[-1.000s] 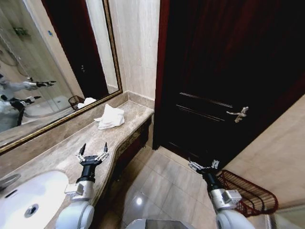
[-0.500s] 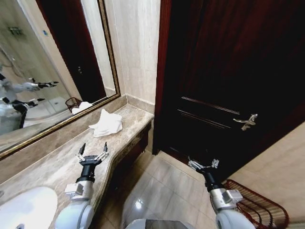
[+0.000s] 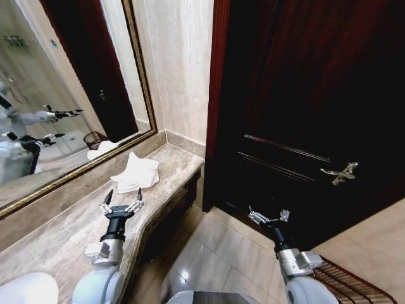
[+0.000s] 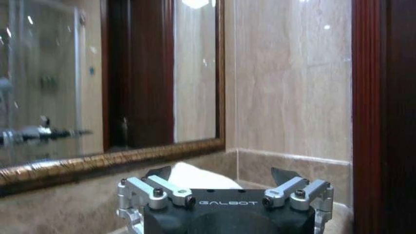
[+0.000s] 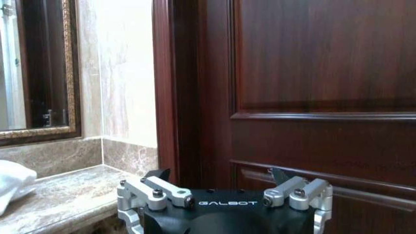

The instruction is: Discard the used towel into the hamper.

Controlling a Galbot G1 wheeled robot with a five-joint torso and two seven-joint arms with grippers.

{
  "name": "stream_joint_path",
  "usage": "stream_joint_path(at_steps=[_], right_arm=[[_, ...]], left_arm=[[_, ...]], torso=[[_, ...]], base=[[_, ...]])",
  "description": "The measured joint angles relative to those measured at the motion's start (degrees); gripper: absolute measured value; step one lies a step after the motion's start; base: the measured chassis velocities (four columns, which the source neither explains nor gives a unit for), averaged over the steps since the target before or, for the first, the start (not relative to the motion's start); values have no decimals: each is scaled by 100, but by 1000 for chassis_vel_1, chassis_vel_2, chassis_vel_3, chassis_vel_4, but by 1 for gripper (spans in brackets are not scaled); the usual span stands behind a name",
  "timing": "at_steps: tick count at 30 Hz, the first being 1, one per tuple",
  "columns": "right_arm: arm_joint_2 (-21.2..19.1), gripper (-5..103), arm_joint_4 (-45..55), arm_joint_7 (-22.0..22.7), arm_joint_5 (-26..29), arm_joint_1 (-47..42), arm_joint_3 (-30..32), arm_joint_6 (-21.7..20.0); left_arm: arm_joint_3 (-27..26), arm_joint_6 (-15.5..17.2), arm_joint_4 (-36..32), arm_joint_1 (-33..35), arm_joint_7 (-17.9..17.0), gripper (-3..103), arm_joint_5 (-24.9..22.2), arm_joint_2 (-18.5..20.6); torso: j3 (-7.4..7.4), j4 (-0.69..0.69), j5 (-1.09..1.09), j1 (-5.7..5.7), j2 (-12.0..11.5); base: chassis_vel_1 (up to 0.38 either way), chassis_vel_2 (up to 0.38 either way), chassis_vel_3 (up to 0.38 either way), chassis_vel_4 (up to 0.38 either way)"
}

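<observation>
A crumpled white towel [image 3: 136,173] lies on the marble counter [image 3: 76,218] below the mirror, ahead of the left gripper [image 3: 122,203], which hovers over the counter with fingers spread and empty. The right gripper [image 3: 268,217], also spread and empty, hangs above the floor before the door, with the hamper [image 3: 352,286] at its right. The task seems at the approach step: next, the left gripper must reach forward to the towel and close on it.
</observation>
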Motion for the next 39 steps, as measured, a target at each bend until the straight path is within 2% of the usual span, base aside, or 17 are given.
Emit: stream_joint_path(at_steps=[3, 5, 6, 9, 10, 12, 18, 19, 21, 23, 24, 25, 26, 27, 28, 31, 39], right_arm=[[-9, 100, -8, 3, 9, 4, 1, 0], [-5, 100, -54, -6, 5, -1, -3, 32], [-5, 100, -54, -6, 5, -1, -3, 32], [-31, 100, -154, -11, -2, 8, -42, 58], [-31, 100, -154, -11, -2, 8, -42, 58], [-108, 100, -333, -46, -5, 84, -69, 57], [-131, 100, -558, -54, 17, 12, 12, 182], [-129, 100, -666, -54, 13, 2, 37, 250], [-123, 100, -708, -54, 9, 2, 43, 271], [-48, 100, -879, -54, -39, 5, 37, 341], [-18, 100, -932, -54, -68, 8, 28, 361], [-18, 100, -932, -54, -68, 8, 28, 361], [41, 100, -1043, -53, -151, 19, -1, 410], [72, 100, -1093, -53, -204, 23, -15, 427], [72, 100, -1093, -53, -204, 23, -15, 427], [102, 100, -1178, -45, -303, 86, -30, 424], [93, 100, -1252, 6, -414, 268, -84, 289]], left_arm=[[-37, 429, -44, -150, -72, 100, -295, 186], [-60, 1171, -47, -540, -452, 100, -675, 471], [-60, 1171, -47, -540, -452, 100, -675, 471], [-99, 1881, -37, -943, -1014, 100, -1136, 676], [-99, 1881, -37, -943, -1014, 100, -1136, 676], [-122, 2314, -32, -1232, -1439, 100, -1672, 829], [-98, 2829, 321, -1773, -1489, 100, -2080, 1306], [-71, 3104, 424, -1987, -1626, 100, -2474, 1537], [-51, 3236, 445, -2082, -1719, 100, -2676, 1623], [118, 3711, 494, -2551, -2742, 102, -3845, 1878], [199, 3777, 514, -2742, -3247, 100, -4323, 1907], [199, 3777, 514, -2742, -3247, 100, -4323, 1907], [367, 3805, 579, -3066, -4010, 98, -5091, 1900], [458, 3778, 639, -3205, -4288, 98, -5340, 1857], [458, 3778, 639, -3205, -4288, 98, -5340, 1857], [592, 3561, 836, -3296, -4771, 100, -5411, 1668], [524, 3097, 1246, -3257, -5071, 100, -4988, 1482]], torso=[[-1, 1, 2, -3, 1], [-2, 2, -1, -4, 2], [-2, 2, -1, -4, 2], [-1, -2, 0, -3, 1], [-1, -2, 0, -3, 1], [0, 4, 1, -1, 1], [0, -1, 0, -1, 1], [0, 0, -1, -1, 1], [0, 1, -1, -1, 1], [-1, 1, 1, -1, 1], [0, 1, 0, -1, 1], [0, 1, 0, -1, 1], [0, -1, 1, -1, 1], [0, -2, 2, 0, 0], [0, -2, 2, 0, 0], [0, 0, 0, 0, 0], [0, 2, 1, -1, 0]], base=[[0, 0, 0, 0], [0, 0, 0, 0], [0, 0, 0, 0], [0, 0, 0, 0], [0, 0, 0, 0], [0, 0, 0, 0], [0, 0, 0, 0], [0, 0, 0, 0], [0, 0, 0, 0], [0, 0, 0, 0], [0, 0, 0, 0], [0, 0, 0, 0], [0, 0, 0, 0], [0, 0, 0, 0], [0, 0, 0, 0], [0, 0, 0, 0], [0, 0, 0, 0]])
